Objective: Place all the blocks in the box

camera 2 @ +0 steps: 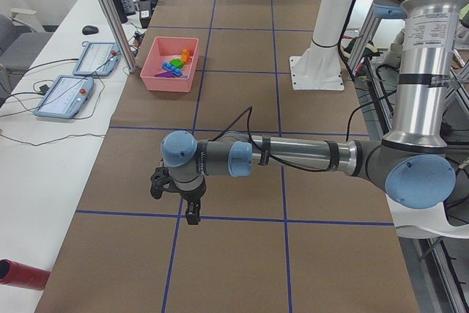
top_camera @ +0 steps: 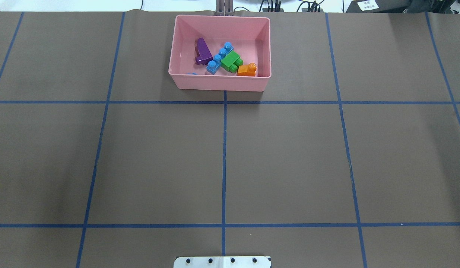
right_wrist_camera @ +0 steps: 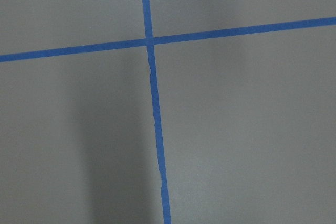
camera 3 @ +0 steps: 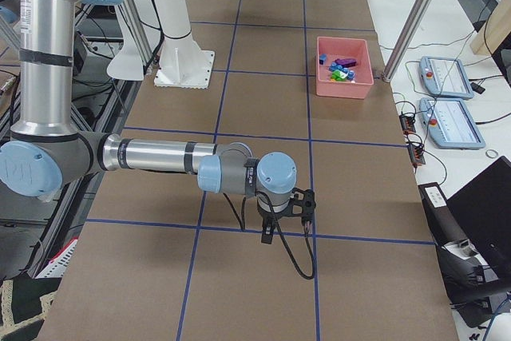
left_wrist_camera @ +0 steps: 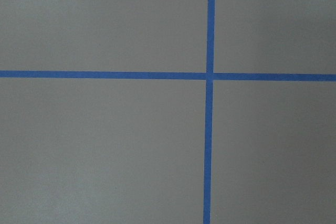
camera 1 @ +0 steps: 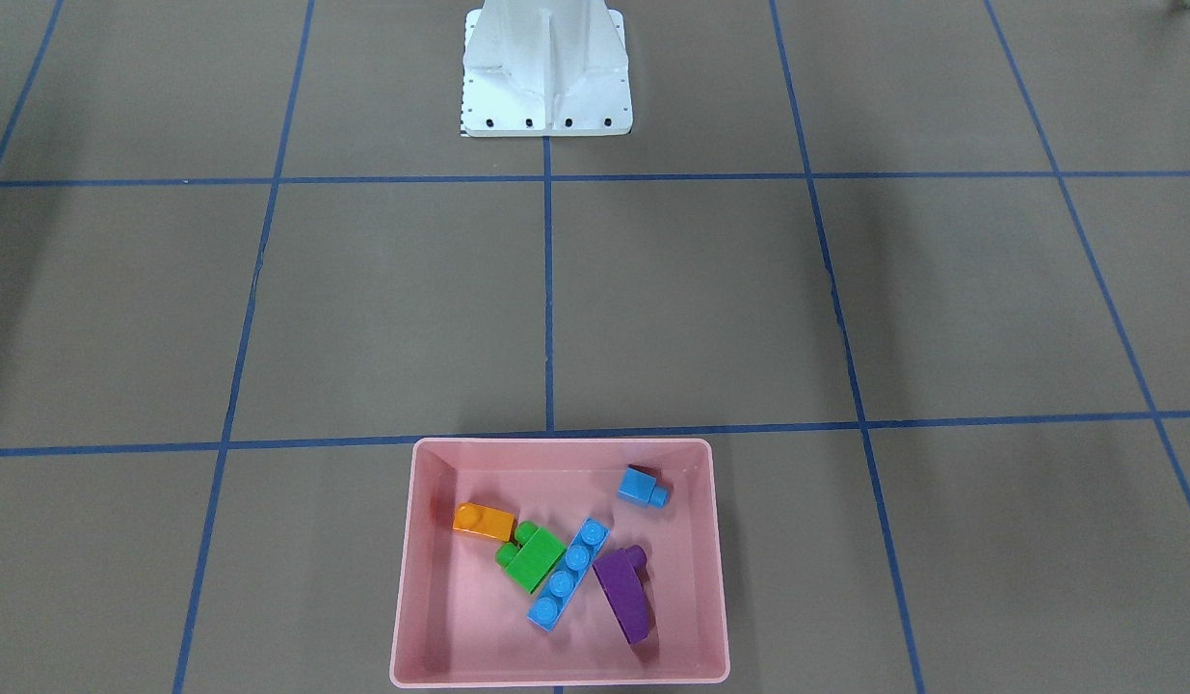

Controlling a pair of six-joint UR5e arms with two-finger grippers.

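The left gripper (camera 2: 189,210) hangs fingers-down over bare desk (camera 1: 700,308) toward the desk's left end. The right gripper (camera 3: 267,233) hangs the same way toward the right end. Each shows only in a side view, so it cannot be told whether either is spread or closed. Nothing can be made out between the fingers of either, and both wrist cameras see only brown surface and crossing blue tape.

The box (top_camera: 218,82) sits at the middle of the desk's far edge, opposite the white base (camera 1: 546,87). All five blocks lie inside it:
- The orange block (camera 1: 485,521) touches the green block (camera 1: 532,561).
- The green block rests against the long blue bar (camera 1: 568,573).
- The purple block (camera 1: 624,593) lies just beside the bar.
- The small blue cube (camera 1: 643,486) sits alone near the wall facing the robot.

No block shows on the desk outside, so the task looks finished. The parked poses likely serve to keep both arms well apart from the box. Open desk surrounds the box on three sides. A metal post (camera 2: 110,12) stands just beside the far edge, which would crowd any approach from there.
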